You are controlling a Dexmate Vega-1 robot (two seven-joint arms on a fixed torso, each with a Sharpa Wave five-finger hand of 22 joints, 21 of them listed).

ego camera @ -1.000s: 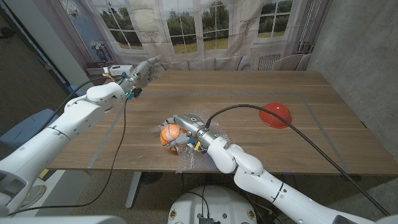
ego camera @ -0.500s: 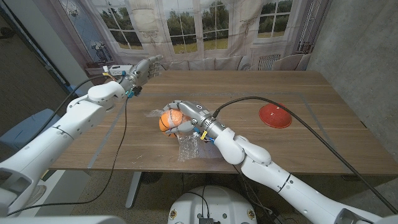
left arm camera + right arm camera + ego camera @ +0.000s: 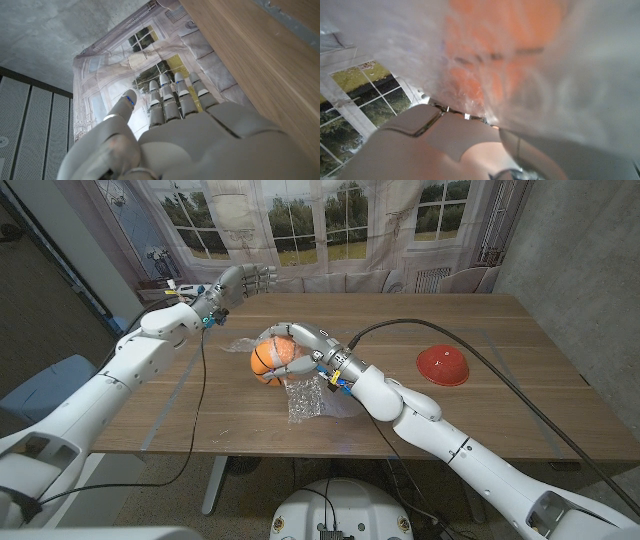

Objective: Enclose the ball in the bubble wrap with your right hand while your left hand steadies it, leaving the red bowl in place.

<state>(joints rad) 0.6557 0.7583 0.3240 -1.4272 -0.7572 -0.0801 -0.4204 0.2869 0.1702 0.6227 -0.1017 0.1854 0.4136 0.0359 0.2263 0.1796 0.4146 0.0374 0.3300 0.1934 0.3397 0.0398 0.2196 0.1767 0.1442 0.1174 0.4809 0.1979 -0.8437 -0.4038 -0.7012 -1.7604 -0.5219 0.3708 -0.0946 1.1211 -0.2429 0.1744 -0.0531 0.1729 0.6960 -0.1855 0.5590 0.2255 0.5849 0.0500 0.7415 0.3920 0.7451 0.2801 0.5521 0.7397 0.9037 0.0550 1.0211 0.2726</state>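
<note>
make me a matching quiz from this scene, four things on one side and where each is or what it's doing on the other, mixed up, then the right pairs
Things:
1. ball
2. red bowl
3. left hand
4. bubble wrap

Places or states:
A. upside down on the table's right part, apart from both hands
B. clear sheet, part of it trailing toward the near edge
C. orange, gripped by the right hand through the wrap
D. at the far left edge of the table, holding nothing

Pairs: 1-C, 2-A, 3-D, 4-B

The right robot hand (image 3: pixel 296 345) has lifted the wrapped basketball (image 3: pixel 268 357) and bubble wrap (image 3: pixel 303 395) up off the counter (image 3: pixel 420 430).
</note>
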